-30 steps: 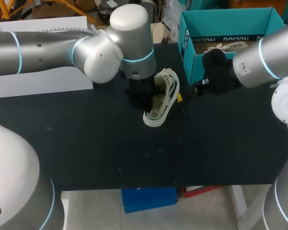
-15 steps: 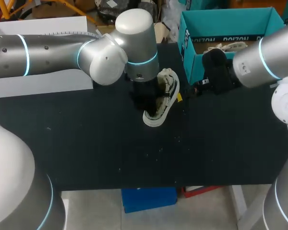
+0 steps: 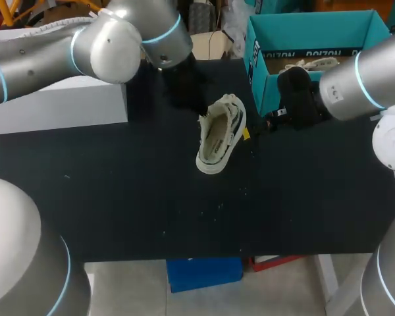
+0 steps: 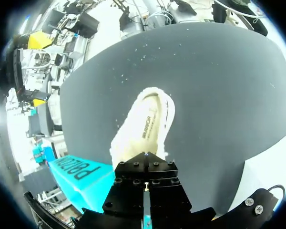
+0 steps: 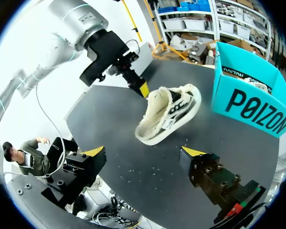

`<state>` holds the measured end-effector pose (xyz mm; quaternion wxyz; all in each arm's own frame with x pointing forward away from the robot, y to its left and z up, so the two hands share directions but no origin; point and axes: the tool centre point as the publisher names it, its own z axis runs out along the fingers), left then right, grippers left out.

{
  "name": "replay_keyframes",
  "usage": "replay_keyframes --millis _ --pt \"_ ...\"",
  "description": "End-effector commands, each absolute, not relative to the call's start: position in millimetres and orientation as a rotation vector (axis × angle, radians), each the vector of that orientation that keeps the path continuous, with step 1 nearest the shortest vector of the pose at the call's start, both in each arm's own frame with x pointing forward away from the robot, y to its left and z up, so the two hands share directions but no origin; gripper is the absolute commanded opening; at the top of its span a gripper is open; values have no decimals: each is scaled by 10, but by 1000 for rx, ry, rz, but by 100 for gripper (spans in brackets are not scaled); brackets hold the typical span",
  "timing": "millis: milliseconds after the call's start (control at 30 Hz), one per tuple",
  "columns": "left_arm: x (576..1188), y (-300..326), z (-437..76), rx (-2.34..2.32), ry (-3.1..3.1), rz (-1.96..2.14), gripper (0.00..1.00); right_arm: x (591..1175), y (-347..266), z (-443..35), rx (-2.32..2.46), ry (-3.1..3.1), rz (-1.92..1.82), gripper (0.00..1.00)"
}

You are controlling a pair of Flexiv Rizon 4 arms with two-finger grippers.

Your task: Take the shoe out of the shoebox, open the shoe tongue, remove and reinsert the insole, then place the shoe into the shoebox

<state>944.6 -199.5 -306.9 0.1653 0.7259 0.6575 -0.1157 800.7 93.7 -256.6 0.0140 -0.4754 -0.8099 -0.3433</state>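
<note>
Seems at tongue-opening: left gripper point(image 3: 200, 113) pinched together, empty, at eleven o'clock of shoe point(image 3: 220, 135); right gripper point(image 5: 143, 151) spread wide. Next calls for reopening to grip it.

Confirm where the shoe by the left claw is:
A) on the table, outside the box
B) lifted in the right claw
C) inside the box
A: the shoe rests on the table beside the box, and the right claw is open and clear of it.
</note>
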Motion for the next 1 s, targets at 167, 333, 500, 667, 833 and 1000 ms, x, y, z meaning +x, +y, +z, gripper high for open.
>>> replay_keyframes --millis 167,333,500,667,833,1000 --pt "9759 -1789 -2758 1998 1863 -239 0 8012 949 -2563 -1483 -2523 -1064 100" --pt "10091 -1931 -2844 2022 1865 -188 0 8012 949 -2563 -1483 -2523 -1064 100" --pt "10284 -2155 -2939 2055 1840 -206 0 8012 949 -2563 -1483 -2523 -1064 100" --pt "10242 -2346 -3071 2108 1819 -257 0 8012 949 -2563 -1483 -2523 -1064 100" --pt "10034 -2321 -3165 2163 1827 -287 0 8012 949 -2563 -1483 -2523 -1064 100" --pt "9738 -2238 -3297 2200 1853 -339 0 8012 949 -2563 -1483 -2523 -1064 100"
